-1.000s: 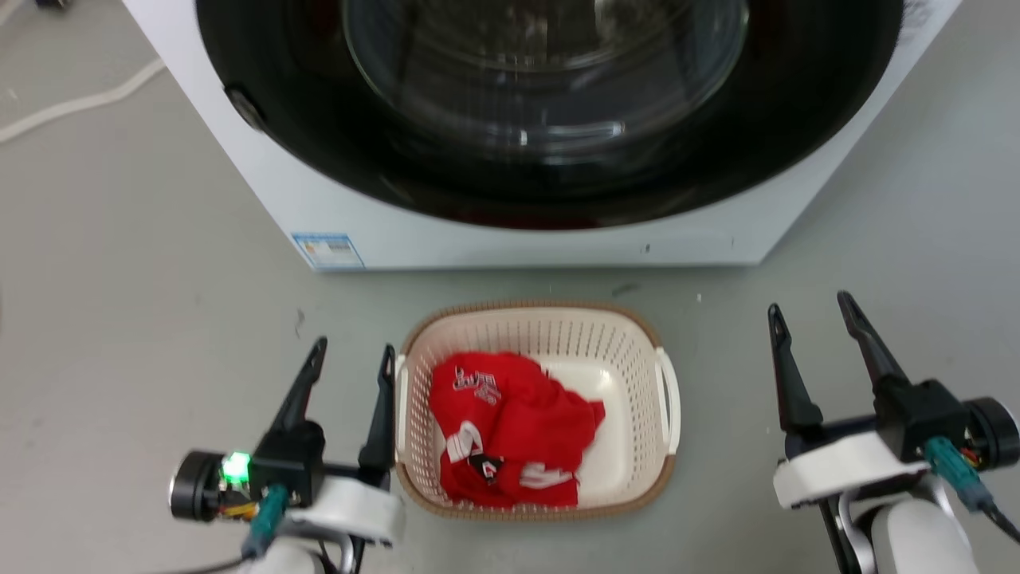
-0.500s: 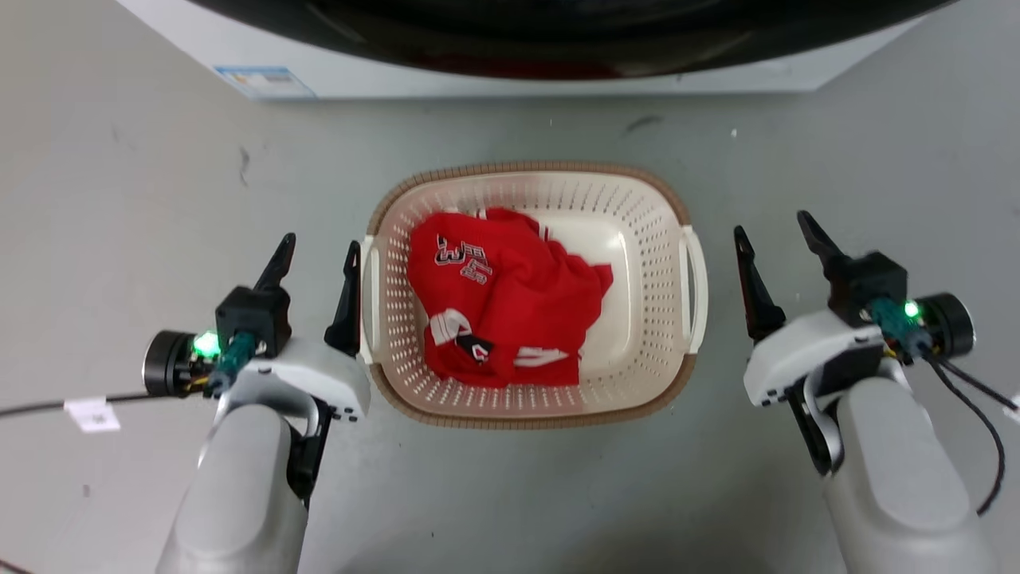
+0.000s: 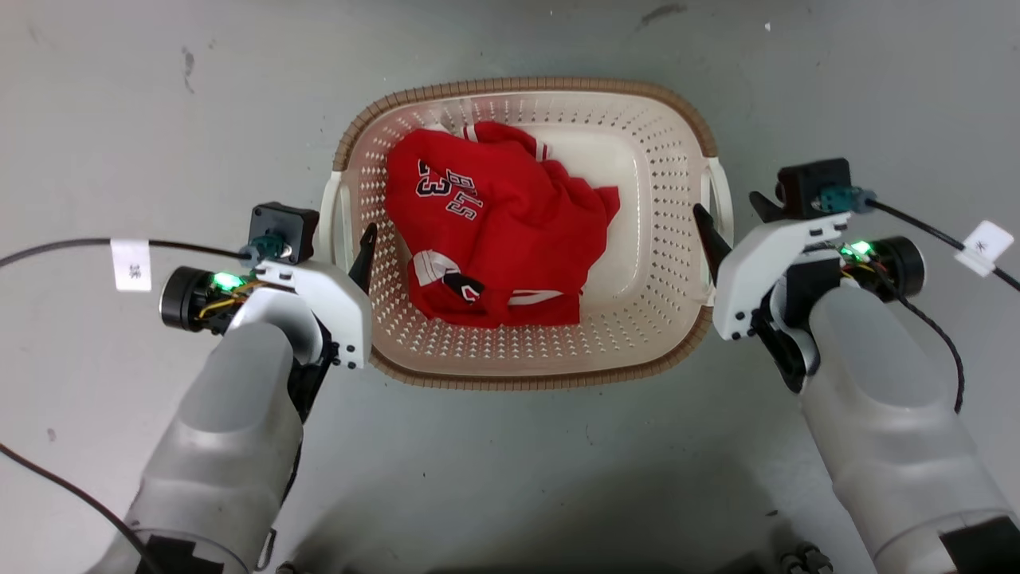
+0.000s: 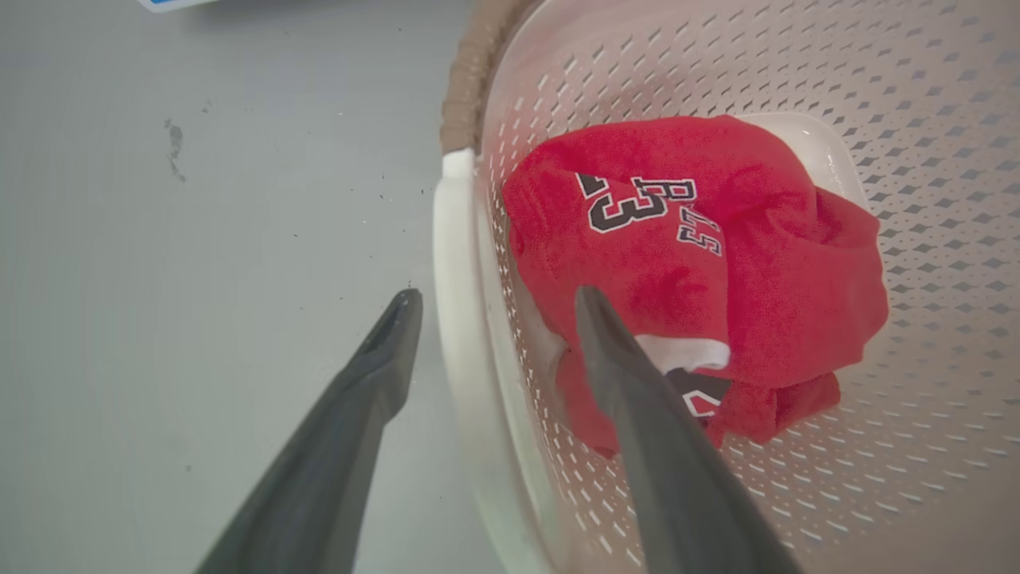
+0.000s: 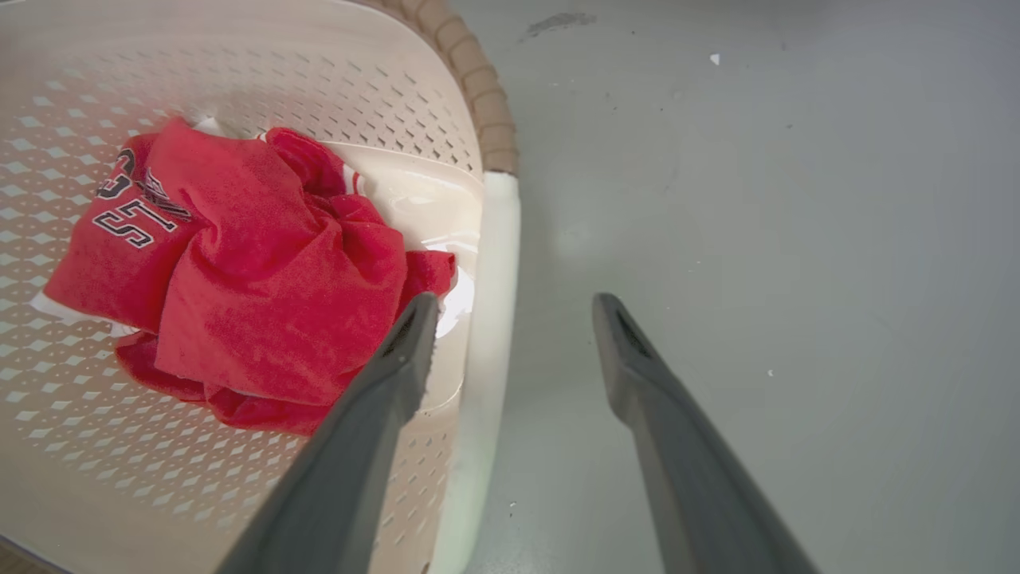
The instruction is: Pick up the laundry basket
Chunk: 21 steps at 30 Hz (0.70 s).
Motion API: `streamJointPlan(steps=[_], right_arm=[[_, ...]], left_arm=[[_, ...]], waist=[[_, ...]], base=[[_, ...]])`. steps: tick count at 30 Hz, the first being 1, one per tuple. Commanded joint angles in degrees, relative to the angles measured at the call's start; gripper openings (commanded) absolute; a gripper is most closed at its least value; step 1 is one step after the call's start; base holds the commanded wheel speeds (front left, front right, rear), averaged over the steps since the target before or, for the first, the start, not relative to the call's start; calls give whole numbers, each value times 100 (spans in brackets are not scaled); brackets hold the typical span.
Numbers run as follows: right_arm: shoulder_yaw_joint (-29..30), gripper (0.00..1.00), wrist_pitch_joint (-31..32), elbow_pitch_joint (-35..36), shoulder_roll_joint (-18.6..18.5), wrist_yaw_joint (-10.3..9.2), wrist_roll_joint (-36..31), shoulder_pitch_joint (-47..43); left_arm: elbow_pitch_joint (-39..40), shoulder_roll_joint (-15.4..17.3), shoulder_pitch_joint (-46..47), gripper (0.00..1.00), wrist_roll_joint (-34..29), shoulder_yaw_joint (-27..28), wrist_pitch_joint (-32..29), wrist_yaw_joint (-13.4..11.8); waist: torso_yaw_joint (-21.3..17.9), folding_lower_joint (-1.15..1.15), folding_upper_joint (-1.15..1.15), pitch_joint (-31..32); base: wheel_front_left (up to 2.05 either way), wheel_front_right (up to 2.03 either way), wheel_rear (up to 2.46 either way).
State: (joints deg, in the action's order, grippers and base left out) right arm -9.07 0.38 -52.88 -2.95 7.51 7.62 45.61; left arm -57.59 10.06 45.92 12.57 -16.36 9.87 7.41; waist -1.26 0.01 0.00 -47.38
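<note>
Laundry basket [image 3: 526, 83] sits on the grey floor [image 3: 159, 119] right in front of the robot, between the two arms. A crumpled red jersey [image 3: 486, 231] with black-and-white lettering lies inside, toward the basket's left half.

Left gripper [image 4: 496, 296]: fingers spread wide and straddling the basket's left white handle [image 4: 456, 263]. Outer finger [image 4: 335, 446] is over the floor, inner finger [image 4: 653, 430] is inside the basket just left of the jersey. Not clamped; gaps show on both sides of the handle.

Right gripper [image 5: 516, 301]: same on the right side, spread wide around the right white handle [image 5: 496, 263]. One finger [image 5: 358, 446] is inside the basket near the jersey, the other [image 5: 677, 446] is outside over the floor. Nothing gripped. Can't tell whether either finger brushes the plastic.
</note>
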Motion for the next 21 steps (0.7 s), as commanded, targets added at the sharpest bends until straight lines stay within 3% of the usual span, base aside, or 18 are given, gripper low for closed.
streamJointPlan(steps=[1,15,21], right_arm=[[-122,100,57,-94,16,-4,106,212],[-1081,100,915,-1167,4,-4,787,1063],[-1290,100,944,-1477,5,-4,759,1256]], left_arm=[[-89,95,135,100,121,-127,-44,2],[-115,536,673,100,1705,-1996,-855,6],[14,724,757,100,2321,-2625,-1032,6]], waist=[[-1,-1,0,-106],[13,-1,0,-424],[32,-1,0,-512]], base=[[0,0,0],[0,0,0],[0,0,0]])
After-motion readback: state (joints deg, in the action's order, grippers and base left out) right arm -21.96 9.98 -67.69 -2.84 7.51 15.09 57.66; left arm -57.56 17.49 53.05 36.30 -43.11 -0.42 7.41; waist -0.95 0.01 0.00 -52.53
